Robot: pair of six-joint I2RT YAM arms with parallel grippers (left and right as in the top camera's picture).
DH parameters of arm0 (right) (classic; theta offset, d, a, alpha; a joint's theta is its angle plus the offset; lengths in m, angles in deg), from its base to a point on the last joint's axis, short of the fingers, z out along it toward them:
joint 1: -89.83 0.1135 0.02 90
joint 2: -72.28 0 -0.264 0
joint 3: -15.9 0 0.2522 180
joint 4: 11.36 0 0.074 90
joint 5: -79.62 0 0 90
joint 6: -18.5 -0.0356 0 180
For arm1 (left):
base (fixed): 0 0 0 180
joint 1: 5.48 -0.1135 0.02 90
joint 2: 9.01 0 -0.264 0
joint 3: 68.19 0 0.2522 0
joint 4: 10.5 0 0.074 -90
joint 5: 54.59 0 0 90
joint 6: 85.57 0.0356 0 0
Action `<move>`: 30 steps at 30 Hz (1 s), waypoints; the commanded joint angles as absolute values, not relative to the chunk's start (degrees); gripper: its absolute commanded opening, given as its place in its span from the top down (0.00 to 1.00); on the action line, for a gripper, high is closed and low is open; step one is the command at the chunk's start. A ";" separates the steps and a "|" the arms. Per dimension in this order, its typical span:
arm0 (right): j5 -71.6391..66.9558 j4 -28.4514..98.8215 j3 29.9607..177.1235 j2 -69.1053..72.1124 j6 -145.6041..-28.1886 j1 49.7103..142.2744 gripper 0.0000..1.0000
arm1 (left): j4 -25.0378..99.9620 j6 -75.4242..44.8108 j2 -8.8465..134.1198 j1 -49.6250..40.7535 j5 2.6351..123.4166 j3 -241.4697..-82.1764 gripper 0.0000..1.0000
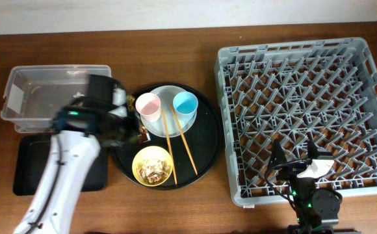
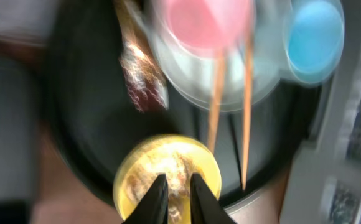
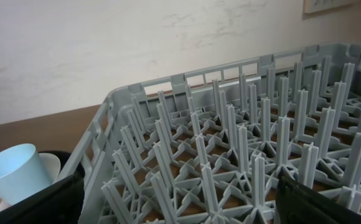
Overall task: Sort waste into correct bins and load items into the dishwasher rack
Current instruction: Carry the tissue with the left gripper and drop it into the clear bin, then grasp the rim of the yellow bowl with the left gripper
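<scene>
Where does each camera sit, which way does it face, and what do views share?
Overhead: above the table, straight down on dishwasher rack and round black tray; left arm, right arm show.
Left wrist: above the tray, down at yellow bowl; its fingers narrowly apart.
Right wrist: low at rack's edge, facing the wall; fingers wide at bottom corners.
Shared: blue cup, all three.

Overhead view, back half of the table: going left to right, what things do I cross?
clear plastic box → pink cup → blue cup → dishwasher rack. The plate and the round tray under the cups span both, so they are left out.
</scene>
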State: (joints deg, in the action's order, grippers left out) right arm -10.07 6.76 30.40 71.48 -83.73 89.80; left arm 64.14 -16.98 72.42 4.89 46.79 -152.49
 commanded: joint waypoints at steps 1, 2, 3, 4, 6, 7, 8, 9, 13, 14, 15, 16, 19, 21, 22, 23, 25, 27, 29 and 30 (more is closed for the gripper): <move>-10.18 6.91 29.98 72.03 -83.95 89.34 0.02 | 64.99 -18.64 72.40 17.04 44.32 -147.40 0.80; -10.16 6.91 29.98 72.03 -83.95 89.34 0.02 | 64.82 -19.82 72.40 19.71 43.03 -146.04 0.78; -10.18 6.91 29.98 72.03 -83.95 89.34 0.02 | 64.58 -21.18 72.40 22.22 41.50 -144.71 0.77; -10.16 6.91 29.98 72.03 -83.95 89.34 0.02 | 64.16 -23.40 72.40 25.76 39.07 -142.83 0.75; -10.18 6.91 29.98 72.03 -83.95 89.34 0.02 | 63.13 -25.72 72.40 29.69 36.23 -140.60 0.72; -10.18 6.91 29.98 72.03 -83.95 89.34 0.02 | 62.30 -26.73 72.40 31.33 35.03 -139.62 0.71; -10.18 6.91 29.98 72.03 -83.95 89.34 0.01 | 60.60 -27.27 72.40 33.21 34.26 -138.30 0.70; -10.16 6.91 29.98 72.03 -83.95 89.34 0.02 | 58.39 -27.27 72.40 34.94 33.93 -136.99 0.69; -10.18 6.91 29.98 72.03 -83.95 89.34 0.02 | 51.57 -27.30 72.40 37.98 27.81 -133.21 0.66; -10.18 6.91 29.98 72.03 -83.95 89.34 0.02 | 50.48 -27.30 72.40 38.02 26.31 -132.80 0.65; -10.18 6.91 29.98 72.03 -83.95 89.34 0.02 | 49.28 -27.27 72.40 38.02 24.51 -132.43 0.65; -10.18 6.91 29.98 72.03 -83.95 89.34 0.02 | 48.69 -27.27 72.40 38.02 23.33 -132.25 0.65; -10.18 6.91 29.98 72.03 -83.95 89.34 0.02 | 46.65 -27.25 72.40 38.02 20.89 -131.59 0.65; -10.18 6.91 29.98 72.03 -83.95 89.34 0.02 | 44.93 -27.27 72.68 38.02 21.32 -130.92 0.64; -10.18 6.91 29.98 72.03 -83.95 89.34 0.02 | 44.18 -27.25 72.96 38.02 21.80 -130.52 0.64; -10.18 6.91 29.98 72.03 -83.95 89.34 0.02 | 43.24 -27.27 73.42 38.02 22.63 -130.06 0.64; -10.18 6.91 29.98 72.03 -83.95 89.34 0.02 | 42.65 -27.27 74.10 38.02 23.16 -129.65 0.65; -10.18 6.91 29.98 72.03 -83.95 89.34 0.02 | 42.65 -27.27 74.95 38.02 23.14 -129.65 0.65; -10.18 6.91 29.98 72.03 -83.95 89.34 0.02 | 42.41 -27.27 76.00 38.02 23.16 -129.65 0.66; -10.18 6.91 29.98 72.03 -83.95 89.34 0.02 | 42.19 -27.27 76.55 38.02 23.14 -129.65 0.66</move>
